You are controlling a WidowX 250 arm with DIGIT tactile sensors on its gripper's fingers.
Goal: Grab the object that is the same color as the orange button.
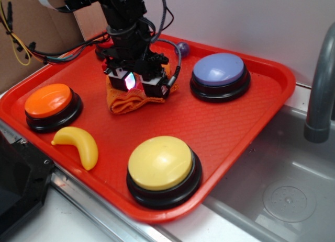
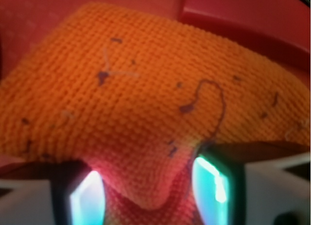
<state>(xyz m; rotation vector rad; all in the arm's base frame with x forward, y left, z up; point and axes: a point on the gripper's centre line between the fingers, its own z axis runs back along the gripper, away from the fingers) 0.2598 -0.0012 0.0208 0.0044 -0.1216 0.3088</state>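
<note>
On red tray [image 1: 220, 127], claw [image 1: 137, 83] closing on orange cloth [image 1: 128, 102], banana [image 1: 79, 145] apart

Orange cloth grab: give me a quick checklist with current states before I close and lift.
1. Target colour matches the orange button: ok, the orange cloth is the match.
2. Gripper down over the cloth: ok.
3. Cloth between the fingers: ok, a fold dips between them in the wrist view.
4. Jaws closed on the cloth: not yet.
5. Yellow toy banana apart from the gripper: ok.
6. Cloth off the red tray: not ok, resting on it.
</note>
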